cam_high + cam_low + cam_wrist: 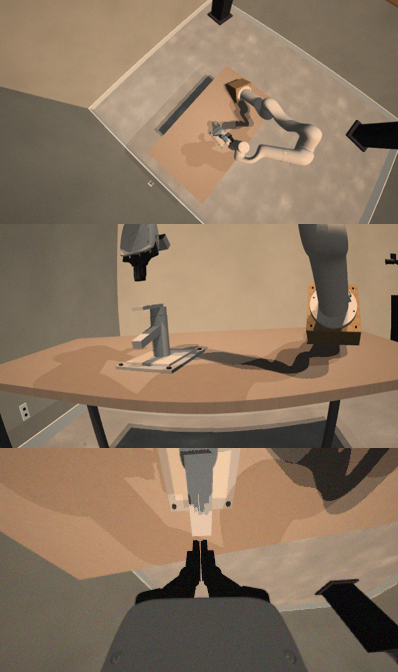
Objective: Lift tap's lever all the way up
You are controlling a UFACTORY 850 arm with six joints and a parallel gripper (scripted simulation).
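While above lever (level, seemingly): jaws together.

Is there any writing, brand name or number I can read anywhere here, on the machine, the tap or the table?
None: no text can be read in any view.
The pale grey robot arm, its shut black gripper, the grey metal tap and the brown wooden table show no visible lettering.
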